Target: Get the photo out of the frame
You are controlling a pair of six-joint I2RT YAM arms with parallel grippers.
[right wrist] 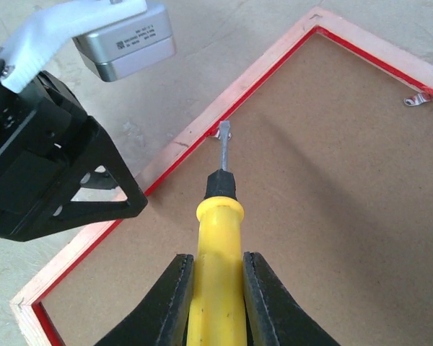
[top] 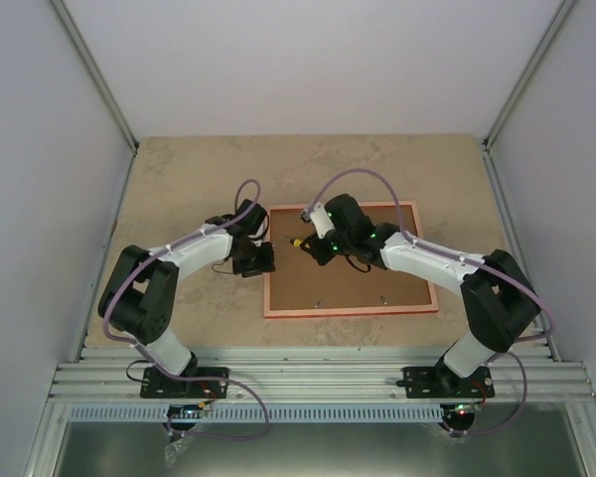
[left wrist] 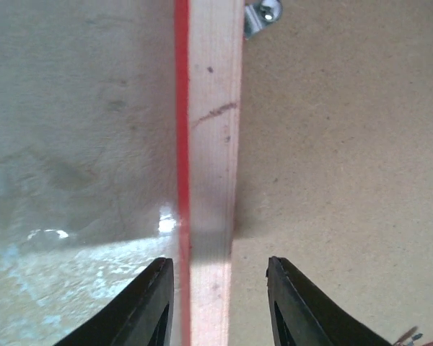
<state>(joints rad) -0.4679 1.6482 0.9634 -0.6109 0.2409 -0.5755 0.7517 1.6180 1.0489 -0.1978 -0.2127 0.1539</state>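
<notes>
on beige table [top: 179,179], red frame [top: 348,311], grey walls [top: 328,60]

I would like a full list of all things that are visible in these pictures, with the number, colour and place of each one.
frame: one, red with a pinkish-orange back edge, lying back side up on the table
backing board: one, brown, inside the frame
metal clips: at least two, silver, at the frame's inner edge on the board
screwdriver: one, yellow handle with a black collar, tip at a clip by the frame's left rail
table: one, beige with a stone pattern, under everything
left end effector: one, black, open, jaws on either side of the frame's left rail
right end effector: one, black, shut on the screwdriver
</notes>
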